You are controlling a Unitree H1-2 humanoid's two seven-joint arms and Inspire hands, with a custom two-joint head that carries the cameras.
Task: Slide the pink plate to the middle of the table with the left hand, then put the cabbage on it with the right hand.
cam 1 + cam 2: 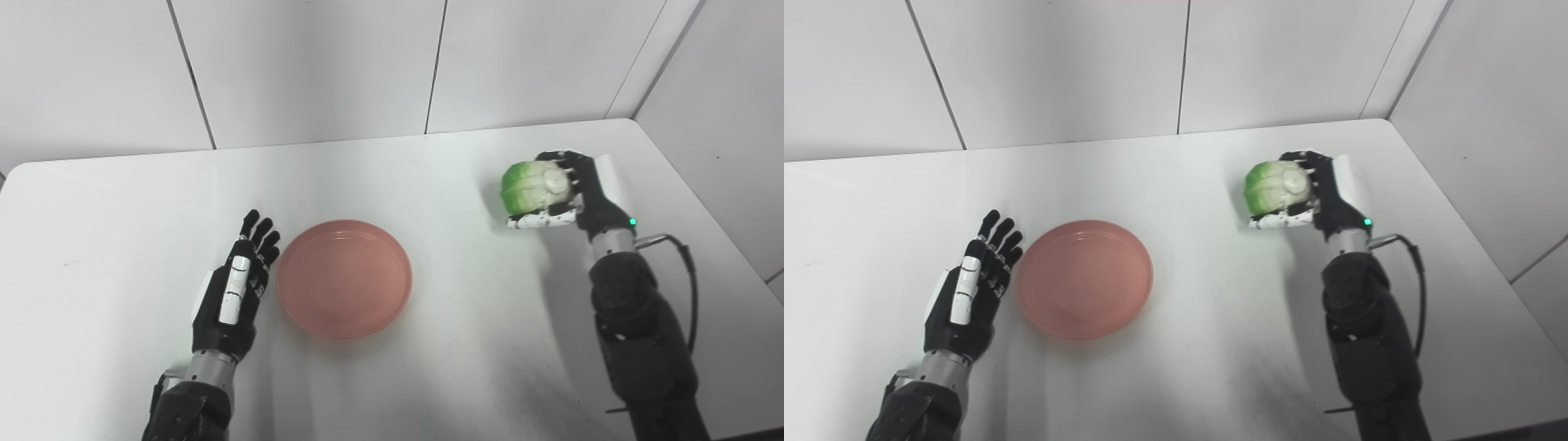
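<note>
Pink plate [344, 278]: round, shallow, raised rim, translucent pink. Lies flat on the white surface [122, 202], a little left of its middle. Contents: nothing; only reflections show in the bowl of the plate.

Cabbage [534, 186]: small head, green on its left side, pale cream on its right. Position: right part of the surface, well apart from the plate. Whether it is lifted clear of the surface or resting on it cannot be told; a soft shadow falls beneath and to the left of it.

Right hand [566, 190]: black with white segments, closed around the cabbage, fingers [554, 157] curling over the top and thumb [539, 220] lying under its lower edge. A green light glows at the wrist; a dark cable loops out beside the forearm.

Left hand [236, 285]: holds nothing, fingers extended and slightly spread, pointing away from the robot. Sits just beside the plate's left rim; contact with the rim cannot be confirmed.

Surroundings: white panelled walls [306, 67] behind and to the right of the surface.
</note>
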